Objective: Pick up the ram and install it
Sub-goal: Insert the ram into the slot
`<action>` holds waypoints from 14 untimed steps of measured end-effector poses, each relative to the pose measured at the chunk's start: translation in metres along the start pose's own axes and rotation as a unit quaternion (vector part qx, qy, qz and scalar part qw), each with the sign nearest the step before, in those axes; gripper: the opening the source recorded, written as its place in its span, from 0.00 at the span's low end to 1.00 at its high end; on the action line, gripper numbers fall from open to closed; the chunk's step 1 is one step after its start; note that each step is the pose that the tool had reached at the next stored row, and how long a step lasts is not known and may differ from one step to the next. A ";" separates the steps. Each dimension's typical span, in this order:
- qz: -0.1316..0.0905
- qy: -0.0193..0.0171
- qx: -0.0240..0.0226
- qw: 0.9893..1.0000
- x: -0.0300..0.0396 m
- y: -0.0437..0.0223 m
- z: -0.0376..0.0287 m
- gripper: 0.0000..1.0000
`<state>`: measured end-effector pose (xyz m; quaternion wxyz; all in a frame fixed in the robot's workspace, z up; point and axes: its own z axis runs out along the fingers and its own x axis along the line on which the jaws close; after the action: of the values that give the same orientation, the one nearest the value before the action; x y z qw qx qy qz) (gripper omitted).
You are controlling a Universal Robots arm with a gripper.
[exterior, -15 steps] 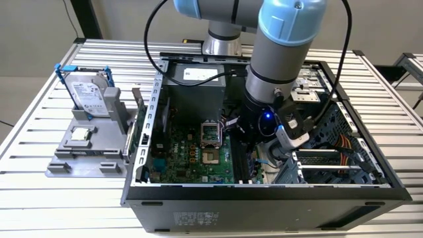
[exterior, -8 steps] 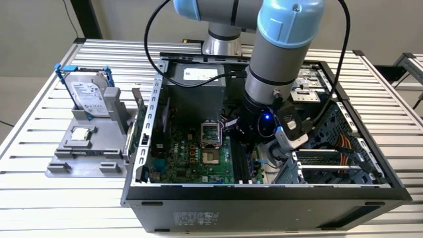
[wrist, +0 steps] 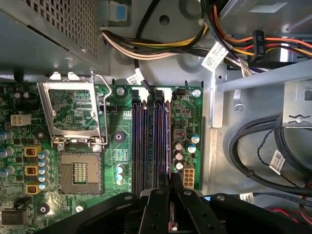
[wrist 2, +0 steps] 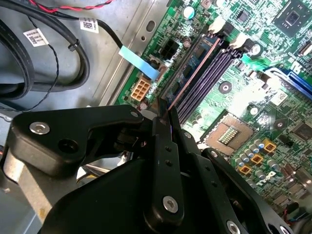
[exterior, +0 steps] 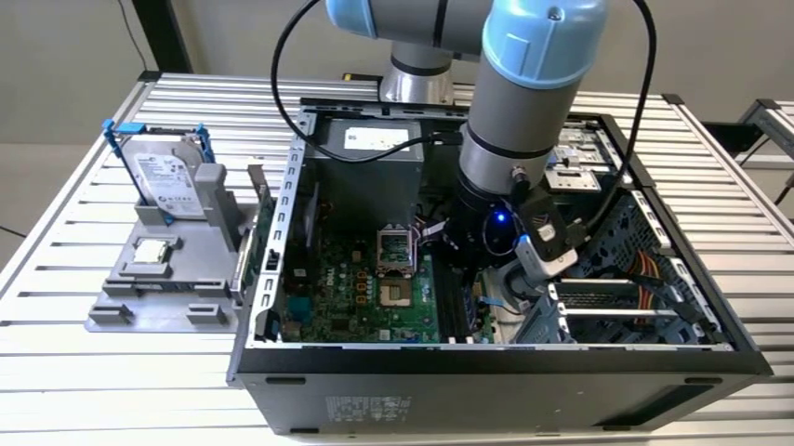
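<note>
1. An open black desktop computer case (exterior: 496,358) sits on the slatted metal bench (exterior: 74,372), at the exterior view's centre.
2. Black tool (wrist 2: 165,114), lower centre, clamps the slim bluish-green ram stick (wrist 2: 195,66) over the dark slots (wrist: 151,141).
3. Any tilt risks a jammed, half-seated ram.

You see the ram (wrist 2: 192,73) only edge-on between the slots; its lower end is hidden behind the end effector (wrist 2: 165,113), whose body is cropped in both wrist views.
</note>
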<state>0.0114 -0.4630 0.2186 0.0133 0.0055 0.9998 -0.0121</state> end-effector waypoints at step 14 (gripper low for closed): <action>0.000 0.000 0.000 1.000 0.0010 -0.0001 0.0000 0.00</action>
<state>0.0104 -0.4630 0.2186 0.0132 0.0056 0.9998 -0.0120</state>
